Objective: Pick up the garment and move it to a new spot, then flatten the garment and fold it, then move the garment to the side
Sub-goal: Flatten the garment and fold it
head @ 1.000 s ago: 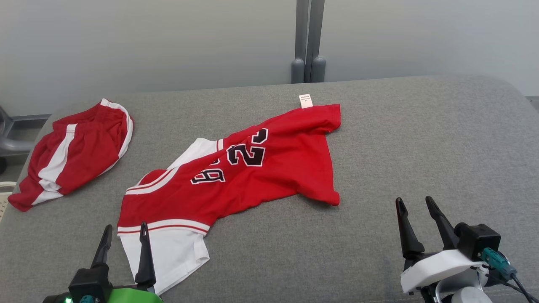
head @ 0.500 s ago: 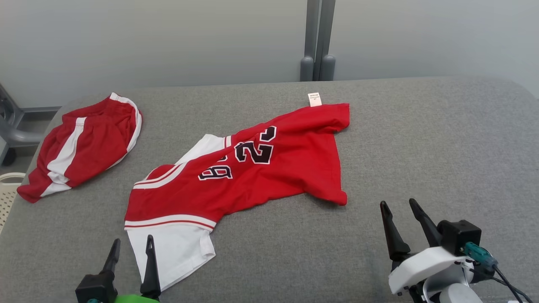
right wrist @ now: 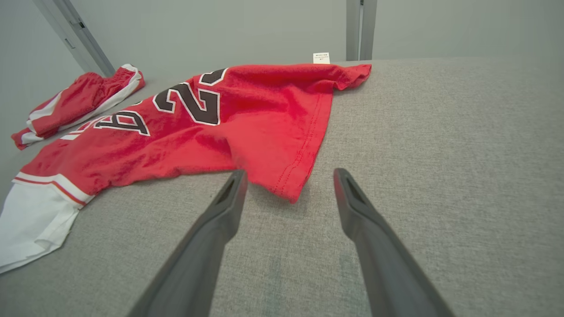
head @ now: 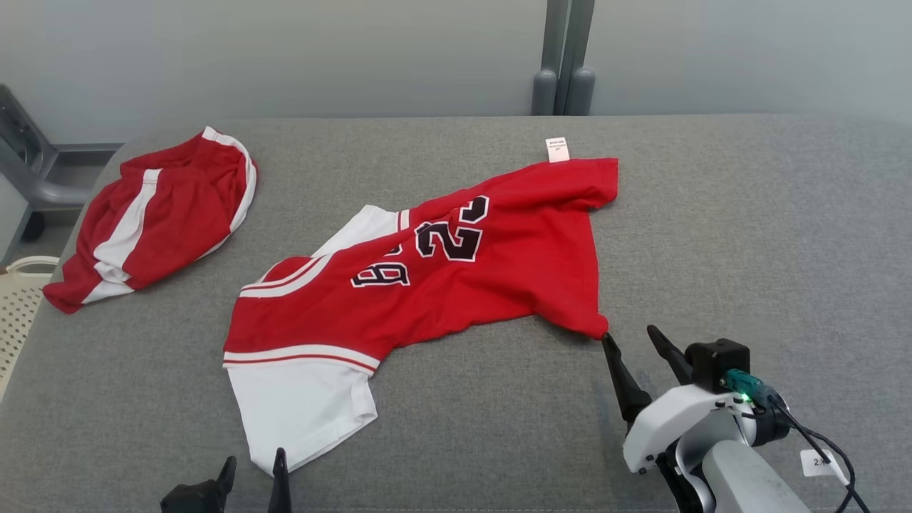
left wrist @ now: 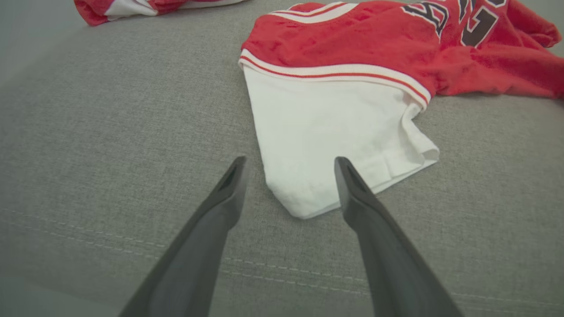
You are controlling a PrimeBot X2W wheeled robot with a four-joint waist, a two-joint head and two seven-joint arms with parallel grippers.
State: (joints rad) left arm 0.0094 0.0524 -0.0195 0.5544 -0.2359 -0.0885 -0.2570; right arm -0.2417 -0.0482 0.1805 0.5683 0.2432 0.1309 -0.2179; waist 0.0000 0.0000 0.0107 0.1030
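Where the head view looks down on the grey padded surface, the red jersey lies crumpled across its middle, numbers showing, with its white sleeve nearest the robot and a small label at its far edge. A pair of red shorts lies well apart at the far left. The right gripper has its jaws spread wide and empty, one tip just beside the jersey's near red corner. The left gripper sits at the bottom edge by the sleeve. In the left wrist view, the wide, empty jaws flank the sleeve's tip without gripping it. In the right wrist view, the open jaws straddle the red hem corner, holding nothing.
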